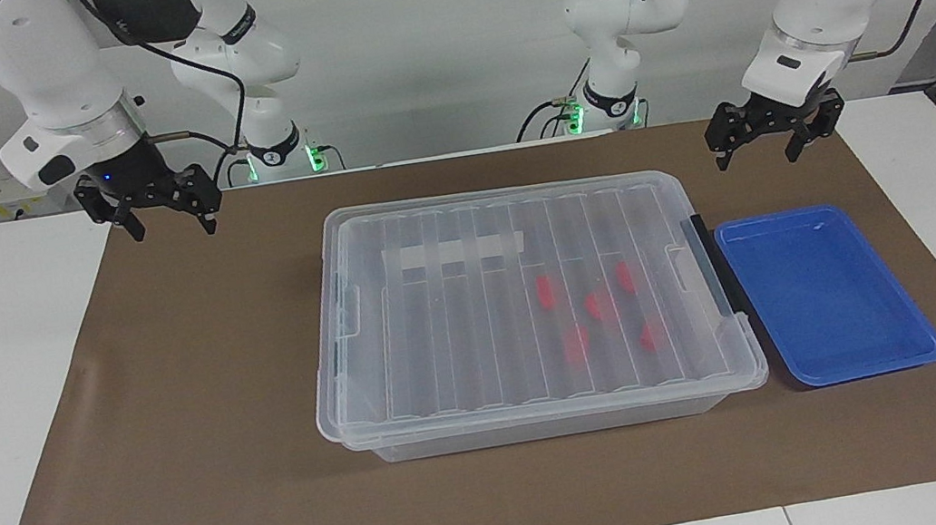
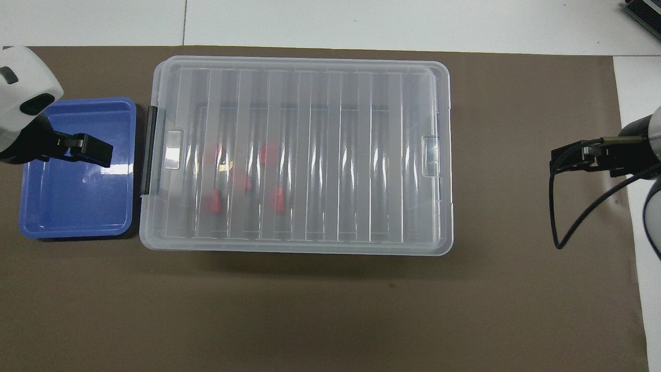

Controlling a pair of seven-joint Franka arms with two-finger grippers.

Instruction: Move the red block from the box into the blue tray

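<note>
You have brown mat on table. Box at centre, lid on, black clip toward left arm's end. Blue tray just beside that clip. 5 red blocks inside box, near tray end. Left gripper released, holding nothing, above mat near tray. Right gripper released, above mat edge, waiting.

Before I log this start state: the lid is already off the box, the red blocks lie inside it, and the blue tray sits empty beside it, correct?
Not quite: the overhead view shows the ribbed lid on the box. The red blocks lie inside, and the blue tray sits empty beside it.
</note>
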